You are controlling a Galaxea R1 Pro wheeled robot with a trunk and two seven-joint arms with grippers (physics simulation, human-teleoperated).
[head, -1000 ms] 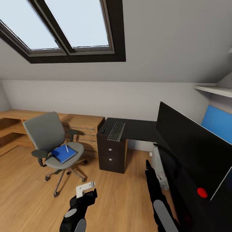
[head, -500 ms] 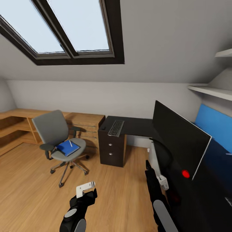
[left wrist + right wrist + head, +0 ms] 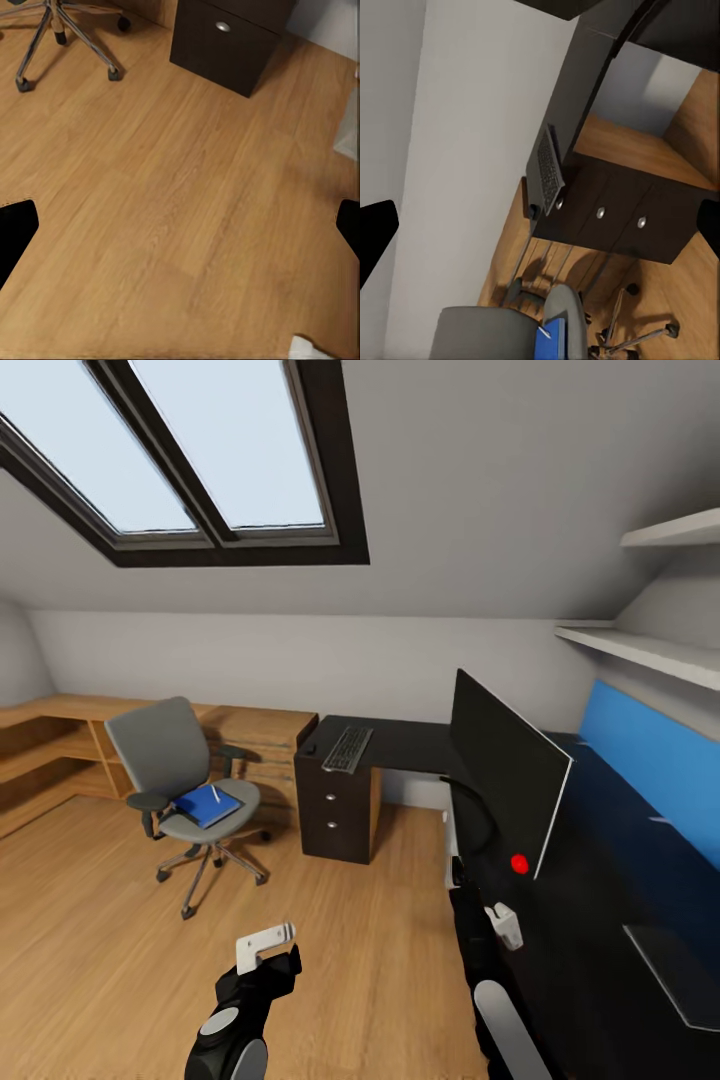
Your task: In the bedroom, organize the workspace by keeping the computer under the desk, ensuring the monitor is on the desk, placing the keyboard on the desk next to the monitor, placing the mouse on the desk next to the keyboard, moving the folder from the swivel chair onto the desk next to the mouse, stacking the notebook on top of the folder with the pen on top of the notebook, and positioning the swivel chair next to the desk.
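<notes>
The grey swivel chair [image 3: 170, 760] stands on the wood floor left of the black desk [image 3: 405, 743]. The blue folder [image 3: 205, 806] lies on its seat with the thin white pen [image 3: 215, 793] on top. On the desk's left end lie the keyboard [image 3: 347, 748] and the small dark mouse [image 3: 309, 749]. The monitor [image 3: 505, 772] stands on the desk's right wing, beyond a flat grey pad, apparently the notebook [image 3: 678, 974]. My left gripper [image 3: 266, 944] hangs open over bare floor. My right gripper [image 3: 504, 925] is open at the desk's near edge. The right wrist view shows the keyboard [image 3: 548, 173] and folder [image 3: 554, 338].
The black three-drawer unit [image 3: 335, 810] holds up the desk's left end. Low wooden shelving [image 3: 60, 735] runs along the back wall behind the chair. A long blue wall panel [image 3: 650, 752] and white shelves [image 3: 650, 650] are at the right. Open floor lies between me and the chair.
The whole view has pulled back and shifted, so chair, desk and monitor look smaller and farther: the camera moved. More of the desk's right wing shows. Both arms keep their pose.
</notes>
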